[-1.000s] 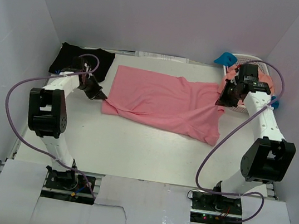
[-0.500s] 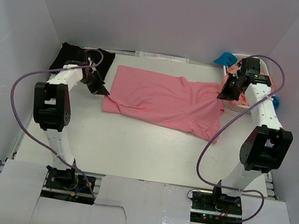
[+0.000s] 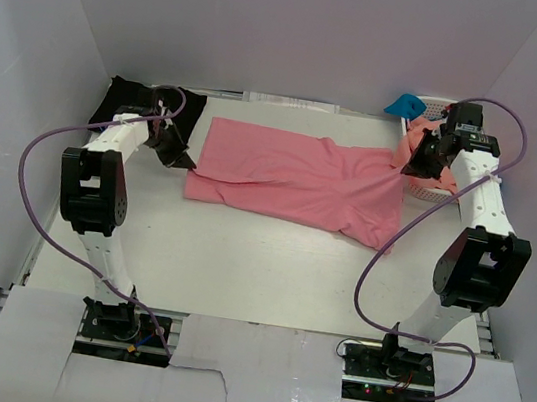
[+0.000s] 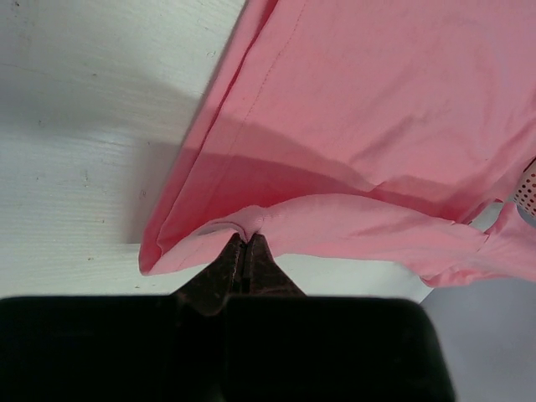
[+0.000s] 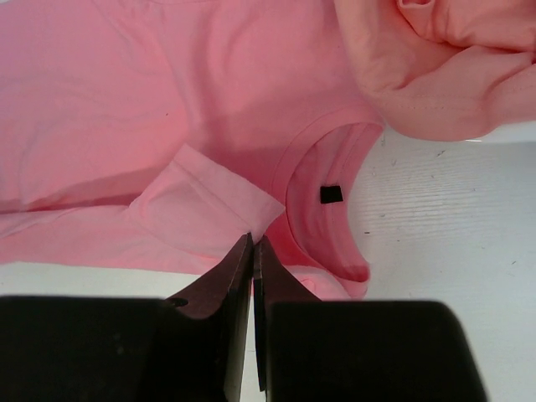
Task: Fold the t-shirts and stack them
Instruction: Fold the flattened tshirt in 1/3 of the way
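Observation:
A rose-pink t-shirt (image 3: 292, 176) lies spread across the middle of the table. My left gripper (image 3: 185, 163) is shut on its left hem (image 4: 243, 224), pinching a fold of cloth. At the shirt's right end my right gripper (image 3: 405, 169) is shut on a sleeve corner (image 5: 255, 219), beside the collar (image 5: 322, 197). A black t-shirt (image 3: 132, 100) lies at the back left behind the left arm. A salmon-orange t-shirt (image 5: 444, 75) and a bright blue one (image 3: 404, 105) sit in the basket at the back right.
A white lattice basket (image 3: 429, 193) stands at the back right, under the right arm. White walls close in the table on three sides. Purple cables loop from both arms.
Both grippers moved toward the back of the table, pulling the pink shirt's near edge with them. The shirt now lies flatter and narrower.

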`<state>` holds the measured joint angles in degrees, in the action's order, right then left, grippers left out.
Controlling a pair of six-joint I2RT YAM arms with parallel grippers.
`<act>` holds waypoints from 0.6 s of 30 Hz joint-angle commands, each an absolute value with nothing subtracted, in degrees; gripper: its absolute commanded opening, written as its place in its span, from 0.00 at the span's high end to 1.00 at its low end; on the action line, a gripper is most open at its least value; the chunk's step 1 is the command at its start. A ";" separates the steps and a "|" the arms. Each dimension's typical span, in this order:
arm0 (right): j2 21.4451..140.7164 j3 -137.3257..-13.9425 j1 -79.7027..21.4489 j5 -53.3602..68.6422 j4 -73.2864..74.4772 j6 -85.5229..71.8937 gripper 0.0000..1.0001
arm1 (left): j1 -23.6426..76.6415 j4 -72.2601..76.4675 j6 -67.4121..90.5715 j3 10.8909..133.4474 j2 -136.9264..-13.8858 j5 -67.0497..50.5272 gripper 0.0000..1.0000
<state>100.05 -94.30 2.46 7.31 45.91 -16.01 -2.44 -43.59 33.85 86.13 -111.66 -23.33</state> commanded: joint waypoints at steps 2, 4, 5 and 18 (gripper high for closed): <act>99.05 -96.33 3.08 7.82 44.12 -15.21 0.92 | -2.46 -43.86 33.40 88.59 -110.13 -22.85 1.00; 99.23 -96.33 3.25 8.00 43.95 -15.29 0.92 | -2.46 -43.94 33.49 88.86 -110.30 -23.03 1.00; 99.32 -96.24 3.25 8.35 43.60 -15.29 0.92 | -2.46 -43.86 33.40 89.12 -110.56 -22.94 1.00; 103.62 -101.25 3.69 12.12 43.68 -15.38 0.92 | -2.11 -45.00 33.57 94.92 -114.60 -23.29 1.00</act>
